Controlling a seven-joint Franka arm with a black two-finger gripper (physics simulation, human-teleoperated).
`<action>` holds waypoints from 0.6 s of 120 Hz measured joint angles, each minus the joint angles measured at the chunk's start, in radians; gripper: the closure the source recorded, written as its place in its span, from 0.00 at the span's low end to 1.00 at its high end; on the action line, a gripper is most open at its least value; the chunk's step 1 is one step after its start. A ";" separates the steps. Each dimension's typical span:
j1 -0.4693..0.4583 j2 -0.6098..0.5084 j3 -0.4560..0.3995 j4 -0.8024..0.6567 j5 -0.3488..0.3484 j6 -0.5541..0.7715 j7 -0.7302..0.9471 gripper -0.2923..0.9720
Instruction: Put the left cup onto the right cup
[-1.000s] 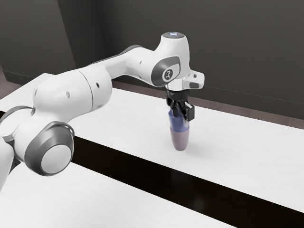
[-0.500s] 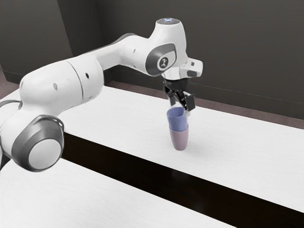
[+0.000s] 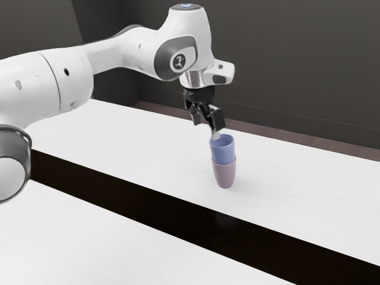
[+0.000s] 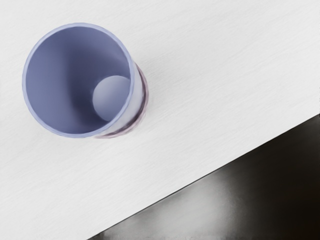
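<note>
1. The exterior view stands off to the side of the arm (image 3: 89, 65), raised, and looks down and across the white table (image 3: 297, 178). The arm enters from the upper left of the frame, and a dark wall (image 3: 309, 59) closes the top.
2. It is set well back. The gripper (image 3: 215, 127) sits just above the frame's middle, and the blue cup (image 3: 222, 148) stands nested in the pink cup (image 3: 225, 175) at centre.
3. The wrist view looks steeply down from the hand, close, into the blue cup's (image 4: 55, 85) open mouth.
4. Both views share the two cups, the tabletop around them and the edge of the dark gap (image 3: 148, 202).
</note>
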 joint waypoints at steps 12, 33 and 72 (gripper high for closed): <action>0.014 -0.042 0.001 -0.054 -0.001 0.000 0.000 0.23; 0.048 -0.118 0.005 -0.144 -0.001 0.000 0.000 0.23; 0.106 -0.213 0.012 -0.239 0.001 -0.005 0.001 0.23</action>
